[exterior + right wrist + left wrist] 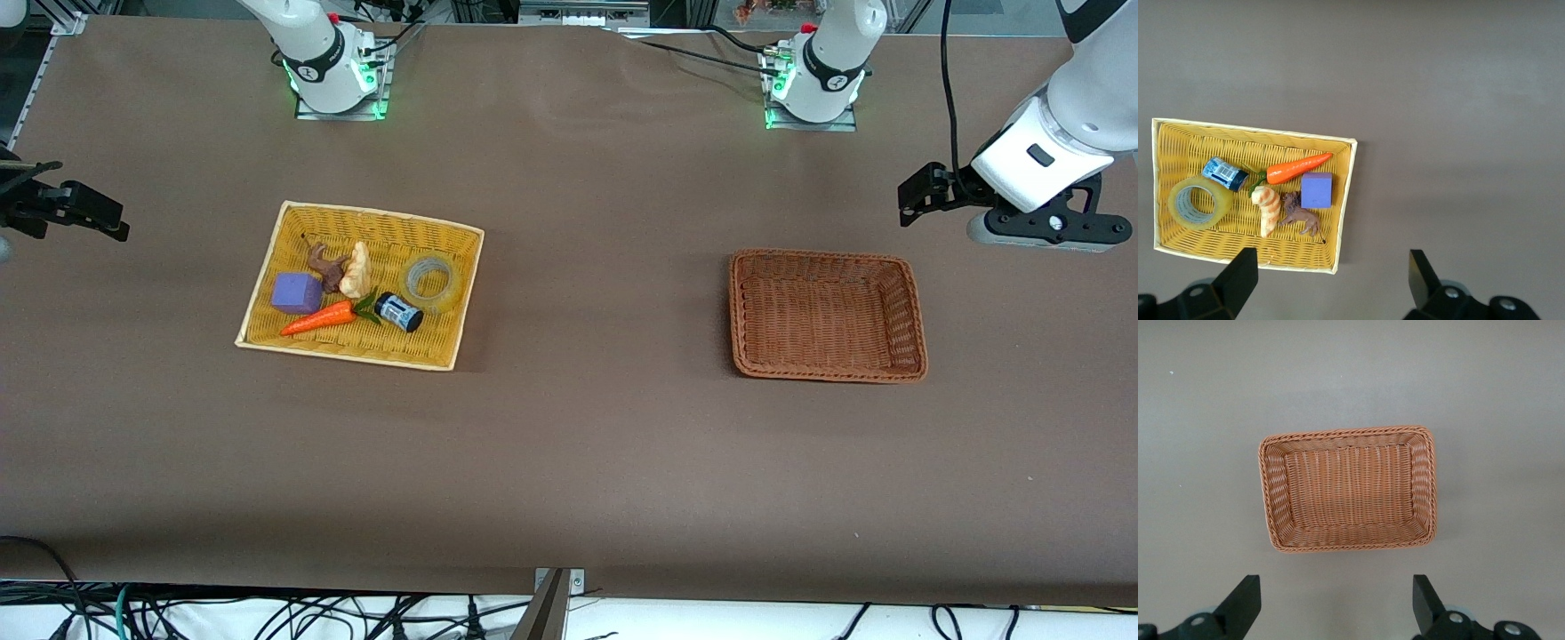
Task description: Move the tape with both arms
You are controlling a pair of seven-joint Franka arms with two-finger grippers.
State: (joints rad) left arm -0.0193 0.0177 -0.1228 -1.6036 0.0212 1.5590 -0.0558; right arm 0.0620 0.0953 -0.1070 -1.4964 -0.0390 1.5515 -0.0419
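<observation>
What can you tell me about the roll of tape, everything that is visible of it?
The tape is a ring-shaped roll, translucent yellowish with a grey inner core. It lies flat, hole upward, inside the yellow wicker basket, at the basket's end toward the left arm. A small blue-labelled bottle lies beside it, nearer the front camera; whether they touch is unclear. No gripper touches it.

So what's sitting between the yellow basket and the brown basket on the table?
Nothing: between the yellow basket and the brown basket there is only bare table, as the front view shows.
</observation>
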